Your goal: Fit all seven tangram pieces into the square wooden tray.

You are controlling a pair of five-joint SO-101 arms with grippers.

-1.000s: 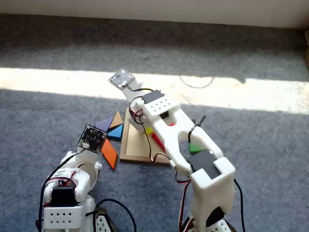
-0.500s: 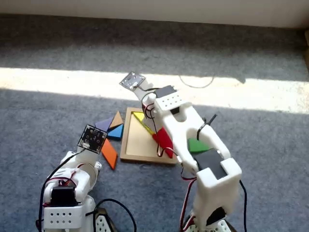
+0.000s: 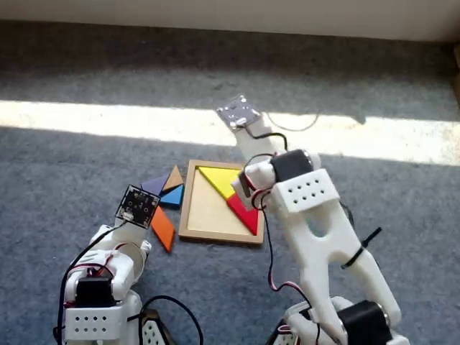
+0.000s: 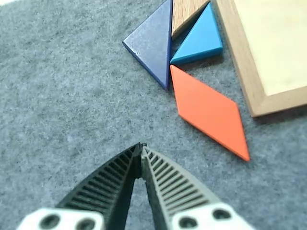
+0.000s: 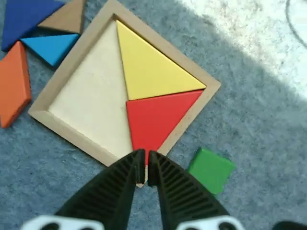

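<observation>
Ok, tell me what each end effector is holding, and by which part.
Nothing is held. The left end effector is shut and empty over the carpet. The right end effector is shut and empty by the red triangle.

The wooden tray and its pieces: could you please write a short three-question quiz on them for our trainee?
1. True or false: the yellow triangle lies inside the tray.
2. Where is the green square? A in the tray; B outside the tray; C on top of the yellow triangle.
3. Fill in: the piece touching the yellow triangle is the ___ triangle.
Key: 1 true; 2 B; 3 red triangle.
</observation>
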